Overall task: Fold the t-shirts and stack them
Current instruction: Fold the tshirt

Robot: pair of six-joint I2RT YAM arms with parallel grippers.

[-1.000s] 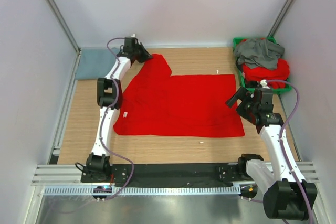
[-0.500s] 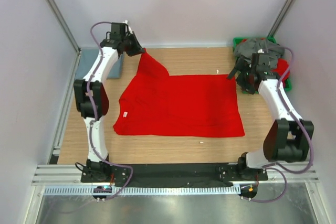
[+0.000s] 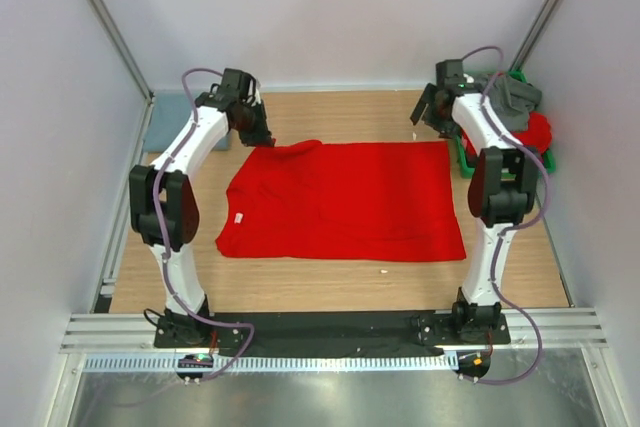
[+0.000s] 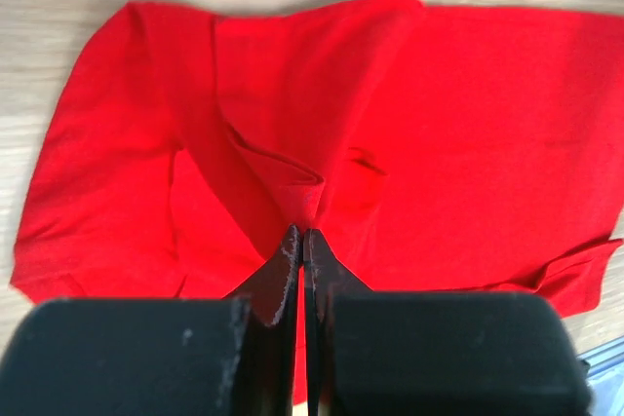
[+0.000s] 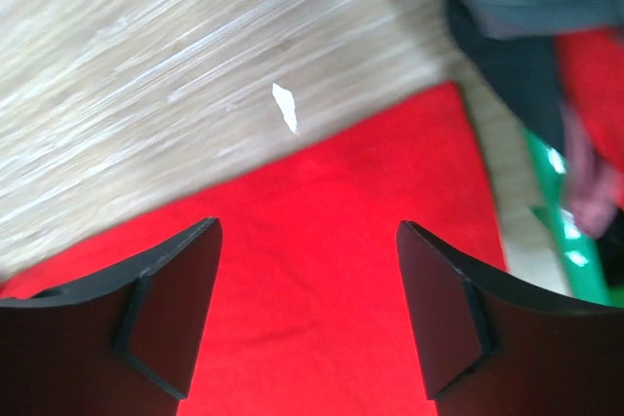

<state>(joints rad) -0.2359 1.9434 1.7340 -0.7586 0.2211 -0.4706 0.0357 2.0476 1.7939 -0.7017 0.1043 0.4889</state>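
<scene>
First fold in hand: the red t-shirt [image 3: 345, 202] lies flat mid-table [image 3: 350, 112], its far left sleeve cloth pinched in the left gripper [image 4: 302, 241]. The right gripper [image 5: 307, 241] hangs wide-jawed over the shirt's far right corner (holding nothing); next, I judge, it must drop and pinch that hem

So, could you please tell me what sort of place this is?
Most likely a lab robot cell, not a home: a left arm and right arm mounted on an aluminium frame, plain white panel walls enclosing a wooden table, and a red t-shirt laid out for folding.
</scene>
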